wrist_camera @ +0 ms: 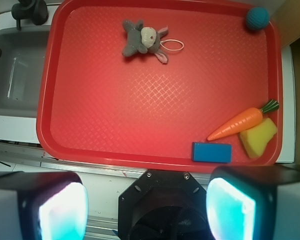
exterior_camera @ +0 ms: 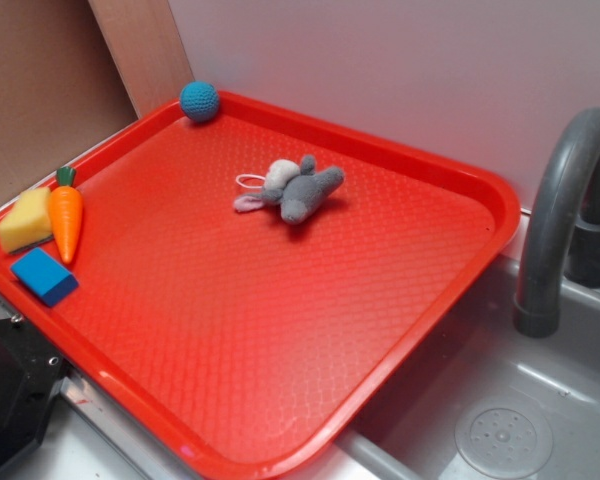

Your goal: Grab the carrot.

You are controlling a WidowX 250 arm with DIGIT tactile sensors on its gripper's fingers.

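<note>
Wrist: carrot [wrist_camera: 236, 124] upper-right of pincer [wrist_camera: 147, 207].

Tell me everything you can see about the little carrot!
The carrot is a smooth, shiny orange toy cone with a small green stub on top. It lies flat near one corner of the red tray. The yellow sponge sits right against its side, and its pointed tip ends close to the blue block. Nothing is holding it.
</note>
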